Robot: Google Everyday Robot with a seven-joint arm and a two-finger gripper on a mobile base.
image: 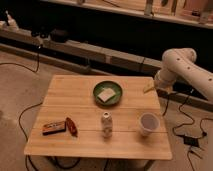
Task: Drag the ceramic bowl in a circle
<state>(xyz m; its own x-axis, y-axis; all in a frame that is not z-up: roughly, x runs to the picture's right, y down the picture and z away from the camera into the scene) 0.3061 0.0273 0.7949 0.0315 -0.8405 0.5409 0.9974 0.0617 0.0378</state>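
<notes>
The ceramic bowl [107, 93] is round, shallow and dark green, with a pale square piece inside. It sits on the wooden table [70, 92] at the far middle. The white arm comes in from the right. My gripper [149, 88] hangs at the table's far right edge, well to the right of the bowl and apart from it.
A white cup [148, 123] stands at the front right. A small white bottle [106, 124] stands at the front middle. A flat orange-labelled packet [54, 127] and a small red item [71, 126] lie at the front left. Cables run across the floor around the table.
</notes>
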